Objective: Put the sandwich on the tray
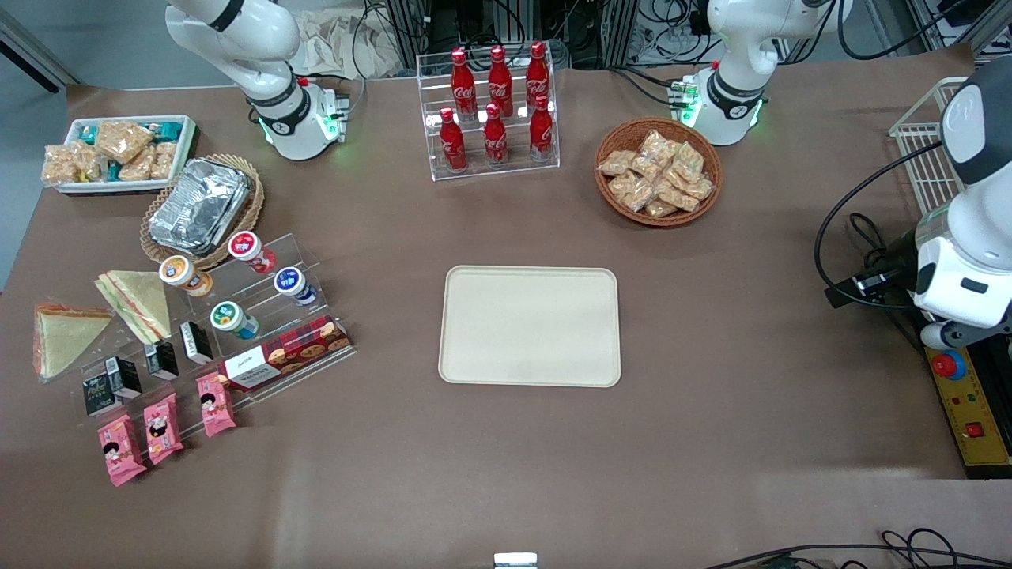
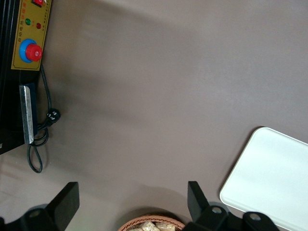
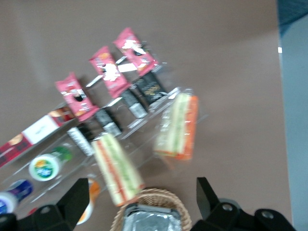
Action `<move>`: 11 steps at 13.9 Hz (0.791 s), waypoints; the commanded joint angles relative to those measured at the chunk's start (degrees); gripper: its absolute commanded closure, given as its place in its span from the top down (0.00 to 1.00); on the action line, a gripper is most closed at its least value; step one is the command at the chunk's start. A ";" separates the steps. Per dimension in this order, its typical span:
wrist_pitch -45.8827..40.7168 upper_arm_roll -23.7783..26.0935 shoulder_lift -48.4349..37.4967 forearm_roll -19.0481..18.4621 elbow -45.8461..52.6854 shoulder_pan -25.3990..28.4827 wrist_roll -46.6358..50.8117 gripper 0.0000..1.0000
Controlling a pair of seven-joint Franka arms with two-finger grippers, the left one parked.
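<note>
Sandwich [image 1: 63,338] seen at the working arm's end of the table, tray [image 1: 530,325] bare at mid-table.

The gripper [image 3: 142,195] is held above the foil-filled wicker basket [image 3: 153,212], its fingers [image 3: 76,196] spread apart with nothing between them. The sandwich (orange-red filling edge) [image 3: 179,127] stands on a clear stepped stand beside a paler, green-striped sandwich [image 3: 117,168], well apart from the tray. Pink snack packets [image 3: 106,71] are ranged on the same stand [image 1: 237,332].
</note>
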 commanded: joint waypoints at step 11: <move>16.52 0.31 -2.17 2.71 -18.87 -4.28 3.53 0.99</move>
